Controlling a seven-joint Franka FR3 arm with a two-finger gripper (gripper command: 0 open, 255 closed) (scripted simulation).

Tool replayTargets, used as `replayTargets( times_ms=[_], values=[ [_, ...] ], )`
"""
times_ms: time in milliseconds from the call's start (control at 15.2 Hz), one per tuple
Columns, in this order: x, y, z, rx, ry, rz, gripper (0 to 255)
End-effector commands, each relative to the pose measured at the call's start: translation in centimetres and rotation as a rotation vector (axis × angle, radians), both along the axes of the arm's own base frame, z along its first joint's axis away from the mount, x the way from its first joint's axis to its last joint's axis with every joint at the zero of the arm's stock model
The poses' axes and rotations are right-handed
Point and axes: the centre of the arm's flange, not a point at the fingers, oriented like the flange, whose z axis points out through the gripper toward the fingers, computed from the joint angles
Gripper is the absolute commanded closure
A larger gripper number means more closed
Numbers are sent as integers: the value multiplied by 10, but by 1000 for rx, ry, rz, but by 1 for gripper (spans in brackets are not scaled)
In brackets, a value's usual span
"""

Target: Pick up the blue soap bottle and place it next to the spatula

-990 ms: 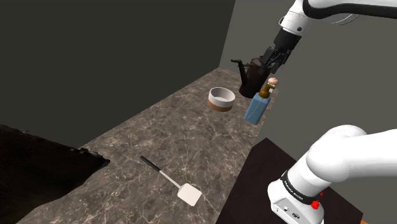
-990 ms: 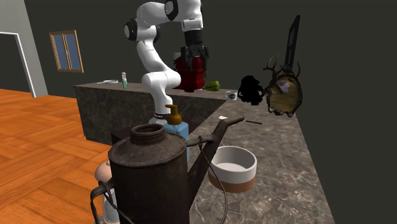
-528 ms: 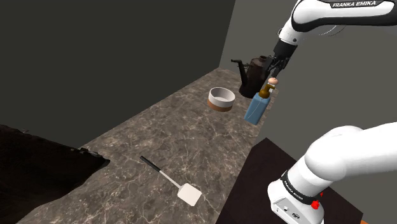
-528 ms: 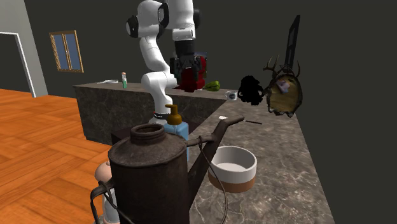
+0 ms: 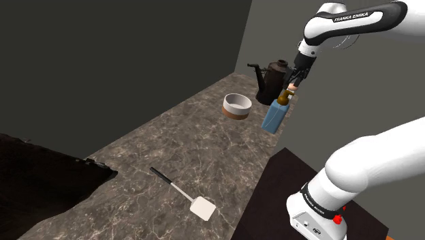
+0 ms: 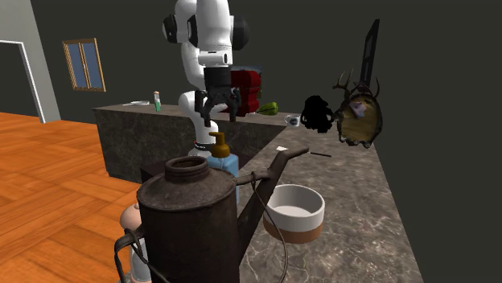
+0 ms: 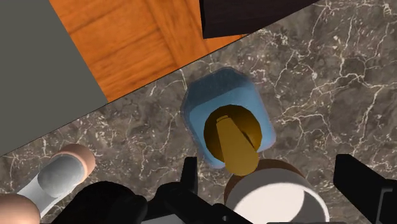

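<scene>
we see gripper open, fingers spread, nothing between them, hovering right above blue soap bottle. bottle upright on marble counter near its edge, beside bowl and kettle. its long axis vertical, in line with gripper. golden pump lies off-centre between fingers, nearer one. we judge: straight descent, slight sideways correction. spatula well apart, toward shoulder view's lower left.
</scene>
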Motion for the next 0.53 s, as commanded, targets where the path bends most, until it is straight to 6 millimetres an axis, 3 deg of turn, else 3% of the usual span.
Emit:
replayTargets(
  times_ms=[0, 462],
  values=[
    [5, -11, -11, -5, 4, -3, 0],
    [5, -11, -46, -5, 4, -3, 0]
  ],
)
